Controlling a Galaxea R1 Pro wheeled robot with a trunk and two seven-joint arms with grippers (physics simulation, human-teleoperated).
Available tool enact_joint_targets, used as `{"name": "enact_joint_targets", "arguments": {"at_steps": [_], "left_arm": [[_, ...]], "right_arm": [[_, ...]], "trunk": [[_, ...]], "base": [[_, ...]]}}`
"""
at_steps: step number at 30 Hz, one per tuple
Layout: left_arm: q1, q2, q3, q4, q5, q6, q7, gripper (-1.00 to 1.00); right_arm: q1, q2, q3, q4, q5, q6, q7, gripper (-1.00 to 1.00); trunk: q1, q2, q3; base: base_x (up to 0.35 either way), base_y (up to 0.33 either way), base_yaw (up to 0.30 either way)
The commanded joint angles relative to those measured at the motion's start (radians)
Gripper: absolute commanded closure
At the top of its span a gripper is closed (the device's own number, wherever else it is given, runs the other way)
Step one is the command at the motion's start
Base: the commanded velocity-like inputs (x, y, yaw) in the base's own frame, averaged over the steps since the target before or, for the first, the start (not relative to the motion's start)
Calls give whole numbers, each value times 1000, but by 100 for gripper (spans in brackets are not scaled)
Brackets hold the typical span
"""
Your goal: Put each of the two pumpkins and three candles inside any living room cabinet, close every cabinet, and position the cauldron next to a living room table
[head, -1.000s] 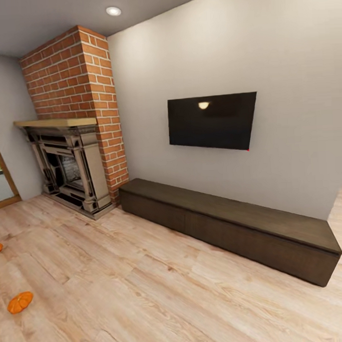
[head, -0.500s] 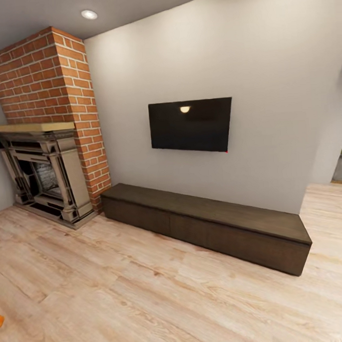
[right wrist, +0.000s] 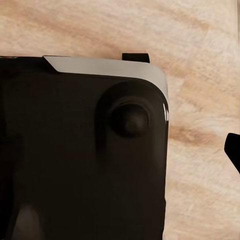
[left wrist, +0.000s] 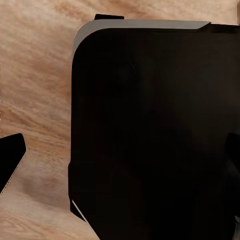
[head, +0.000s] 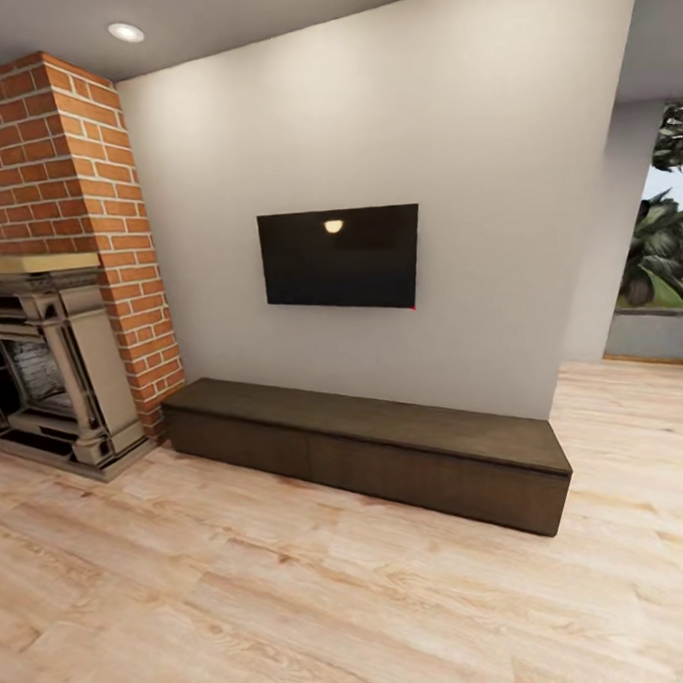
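The cabinet (head: 367, 445) stands flush against the far wall beneath the television (head: 340, 257), its drawer fronts shut, placed as a TV unit would be. The fireplace (head: 42, 367) is beside its end. The wood floor (head: 295, 604) ahead is open. Both wrist views look down on the robot's dark base (left wrist: 150, 130) over floorboards. Neither pincer's spread can be told. The cabinet lies well apart, across the floor.
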Motion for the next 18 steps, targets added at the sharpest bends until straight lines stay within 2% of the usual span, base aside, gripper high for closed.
{"name": "enact_joint_targets", "arguments": {"at_steps": [1, 18], "left_arm": [[0, 0, 2, -1, 5, 0, 0, -100], [0, 0, 2, -1, 5, -1, 0, -100]], "right_arm": [[-1, 0, 0, 0, 0, 0, 1, -100], [0, 0, 0, 0, 0, 0, 1, -100]], "trunk": [[0, -1, 0], [0, -1, 11]], "base": [[0, 0, -238], [0, -2, -257]]}}
